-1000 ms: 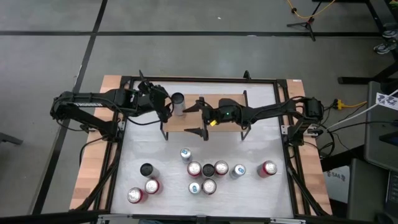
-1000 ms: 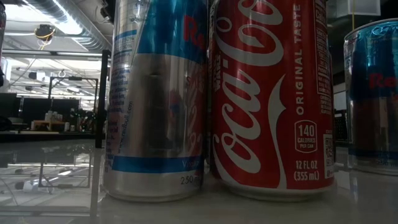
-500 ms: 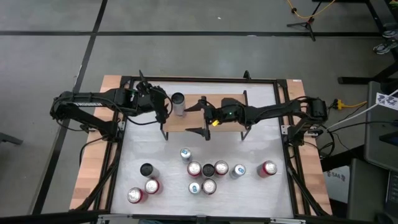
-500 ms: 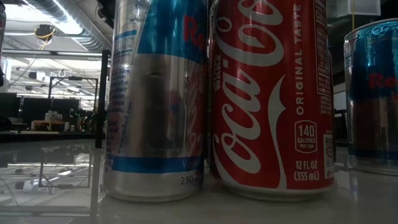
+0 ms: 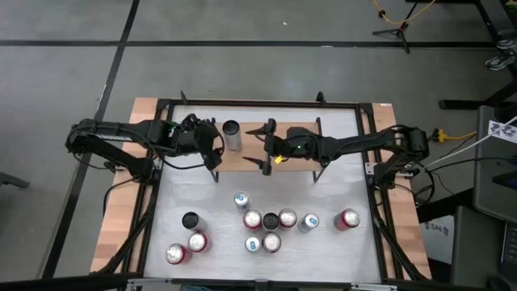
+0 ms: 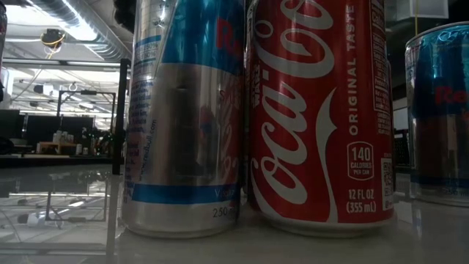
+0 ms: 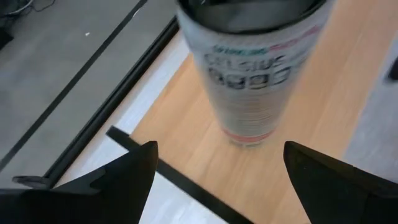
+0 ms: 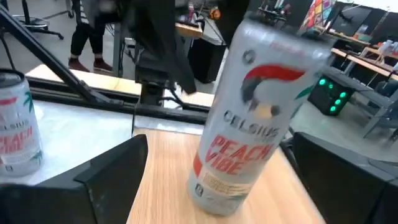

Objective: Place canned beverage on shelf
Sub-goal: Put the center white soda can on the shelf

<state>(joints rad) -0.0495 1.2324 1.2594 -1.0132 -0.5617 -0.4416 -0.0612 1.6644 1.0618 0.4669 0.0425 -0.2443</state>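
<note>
On the light-wood, black-framed shelf [image 5: 279, 149] at the tabletop's far edge, one silver can [image 5: 232, 135] stands delivered between open left pincer [image 5: 212, 148] and open right pincer [image 5: 266, 145]; many remain.

Lone can [image 5: 232, 135] blocks shelf [image 5: 303, 158] left end; rest of plank free

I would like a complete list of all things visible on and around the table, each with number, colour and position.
Tall silver Celsius can: one, silver, upright on the shelf's left part.
Low wooden shelf with black metal frame: one, light wood, at the table's far side.
Loose beverage cans: eleven, red, silver-blue and two dark, upright on the white table, nearer side.
Left gripper: open, left of the Celsius can.
Right gripper: open, right of it.
</note>
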